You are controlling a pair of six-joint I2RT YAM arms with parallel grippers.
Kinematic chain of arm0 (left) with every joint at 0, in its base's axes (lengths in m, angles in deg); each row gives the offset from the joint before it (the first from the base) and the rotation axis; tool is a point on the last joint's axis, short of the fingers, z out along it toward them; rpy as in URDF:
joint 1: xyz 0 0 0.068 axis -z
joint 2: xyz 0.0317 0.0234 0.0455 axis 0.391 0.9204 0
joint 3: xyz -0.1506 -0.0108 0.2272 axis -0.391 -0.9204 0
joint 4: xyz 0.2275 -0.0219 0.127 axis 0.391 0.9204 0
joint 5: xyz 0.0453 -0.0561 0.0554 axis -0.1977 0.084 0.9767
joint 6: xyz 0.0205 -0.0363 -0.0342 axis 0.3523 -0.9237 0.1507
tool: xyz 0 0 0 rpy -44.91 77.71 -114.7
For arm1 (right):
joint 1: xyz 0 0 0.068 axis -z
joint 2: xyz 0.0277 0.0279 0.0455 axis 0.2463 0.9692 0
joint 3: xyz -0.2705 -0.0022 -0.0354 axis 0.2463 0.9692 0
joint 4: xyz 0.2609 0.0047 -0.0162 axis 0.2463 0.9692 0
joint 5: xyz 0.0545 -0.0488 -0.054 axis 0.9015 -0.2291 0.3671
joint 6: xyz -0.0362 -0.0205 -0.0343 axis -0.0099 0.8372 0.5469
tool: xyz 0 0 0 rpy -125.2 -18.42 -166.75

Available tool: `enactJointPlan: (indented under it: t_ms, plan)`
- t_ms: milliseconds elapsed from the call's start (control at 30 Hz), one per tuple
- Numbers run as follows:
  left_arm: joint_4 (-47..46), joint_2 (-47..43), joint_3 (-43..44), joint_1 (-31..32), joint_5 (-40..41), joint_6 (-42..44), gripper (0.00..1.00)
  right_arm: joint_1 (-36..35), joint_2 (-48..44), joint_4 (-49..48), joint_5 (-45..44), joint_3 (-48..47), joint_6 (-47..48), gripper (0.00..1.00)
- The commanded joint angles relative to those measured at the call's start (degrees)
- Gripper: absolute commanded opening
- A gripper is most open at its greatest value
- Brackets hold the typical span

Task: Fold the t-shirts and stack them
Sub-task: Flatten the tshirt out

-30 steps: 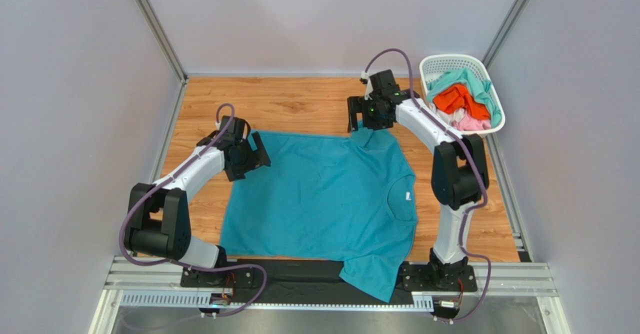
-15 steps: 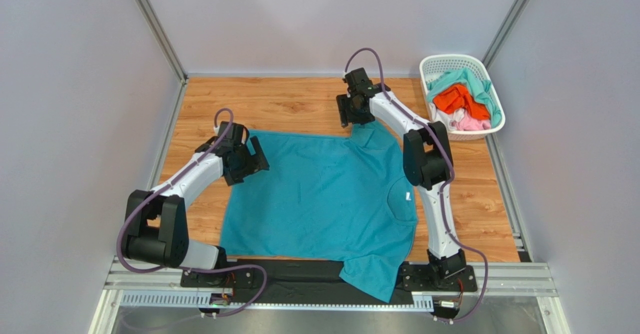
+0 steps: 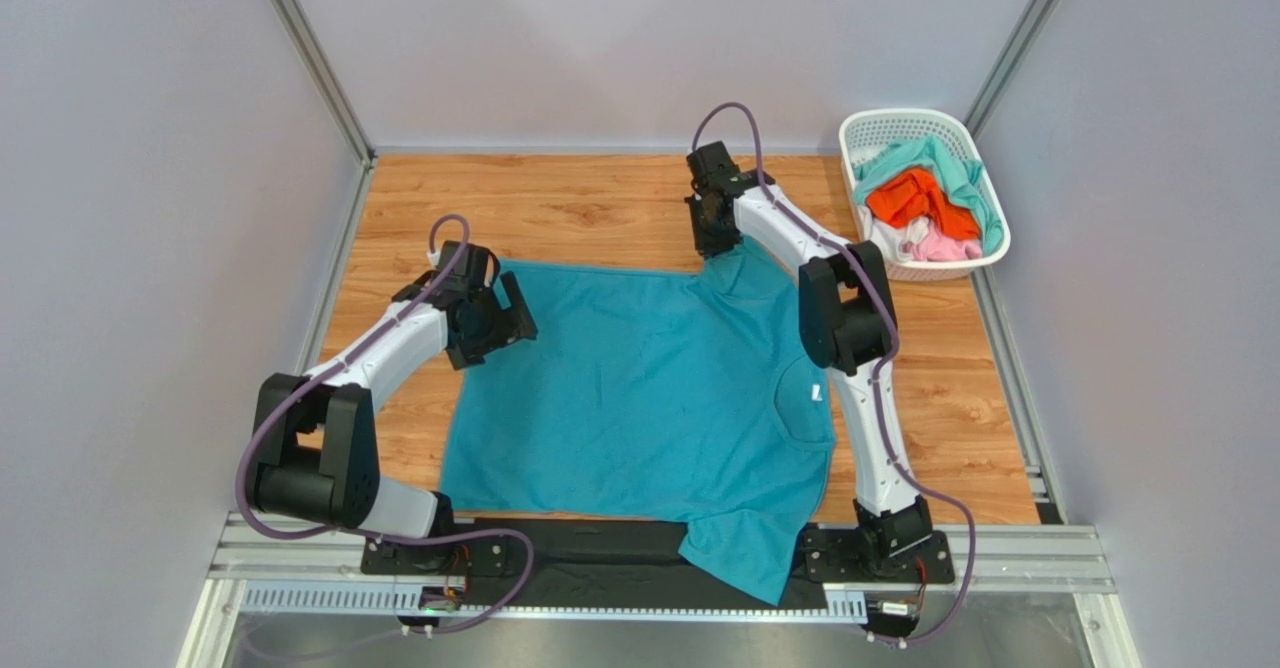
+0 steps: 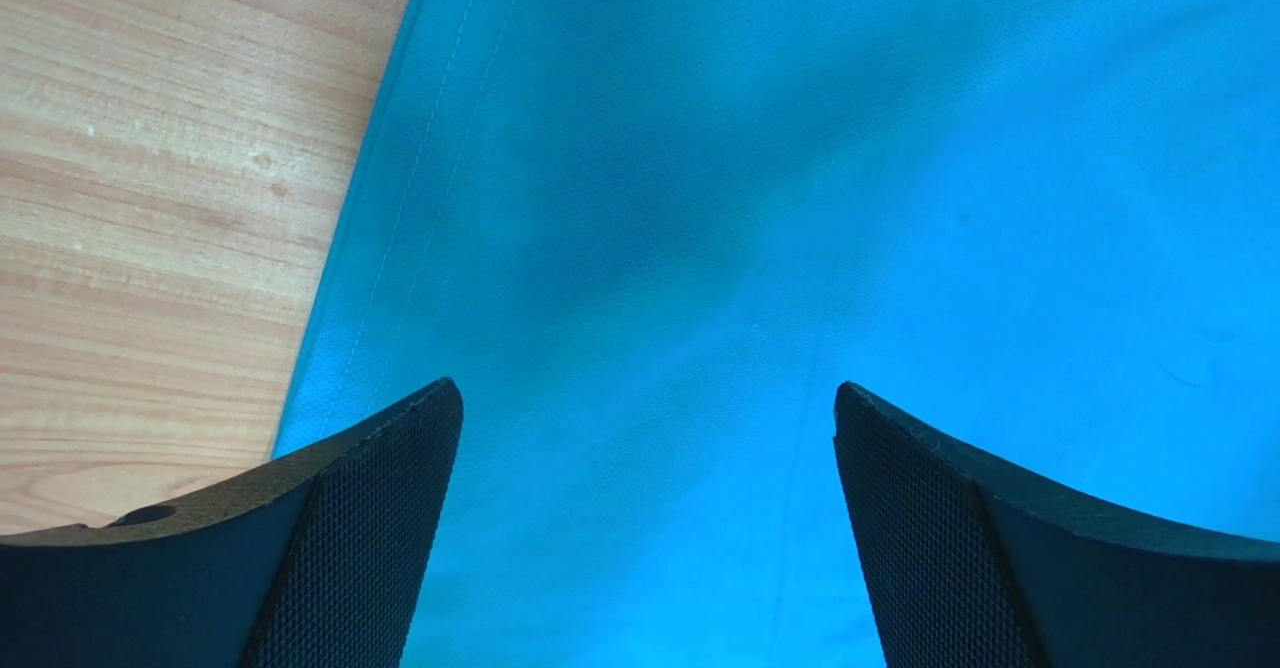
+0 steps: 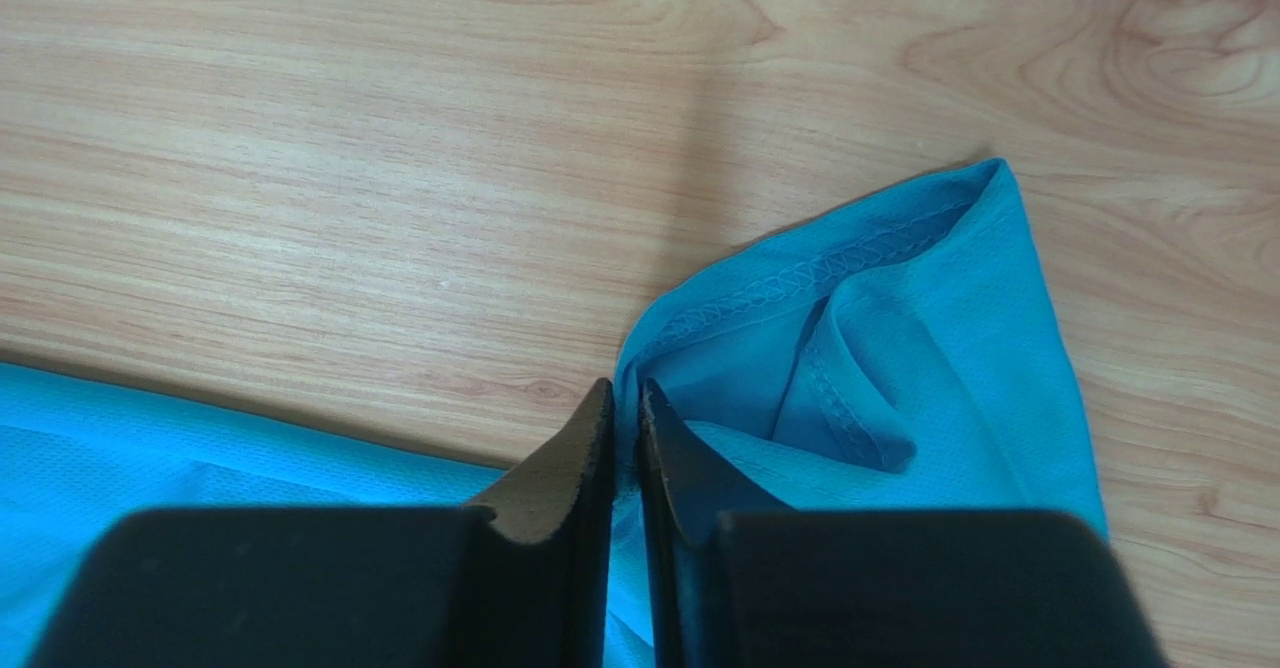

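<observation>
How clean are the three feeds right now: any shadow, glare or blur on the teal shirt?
Top external: even light, no glare, teal shirt crisp. Left wrist: a soft dark shadow bands the fabric ahead of the open left gripper; weave sharp. Right wrist: the shirt's hem stitching sharp, a faint shadow on the table beyond the right gripper.

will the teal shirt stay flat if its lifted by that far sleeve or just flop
Likely flops: the sleeve by the right tool crumples into soft folds. Probably light, the teal shirt being thin knit. The rest would probably drag along the wooden table.
</observation>
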Motion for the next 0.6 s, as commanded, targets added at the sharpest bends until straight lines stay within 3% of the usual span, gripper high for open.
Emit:
enactJointPlan:
  t_ms: [0, 100, 200, 467, 567]
  plan:
    - [-0.21, 0.00, 2.35, 0.15, 0.70, 0.80, 1.00, -1.14, -0.87, 0.42, -3.65, -3.18, -0.01, 0.09]
    - [0.31, 0.00, 2.44, 0.15, 1.75, 1.07, 1.00, -2.64, -2.01, 0.25, -5.77, -3.44, 0.61, 0.01]
    - [0.49, 0.09, 2.36, 0.15, 1.93, 1.07, 0.99, -3.87, -2.54, 0.33, -5.42, -3.79, 0.70, 0.00]
    - [0.93, -0.17, 2.18, 0.07, 2.28, 1.07, 1.00, -6.42, 0.62, -0.37, -3.06, -5.81, -1.75, 0.13]
    - [1.19, 0.09, 2.44, 0.15, 1.93, 1.33, 1.00, -7.03, 1.85, -2.29, 0.45, -7.04, -2.20, 0.25]
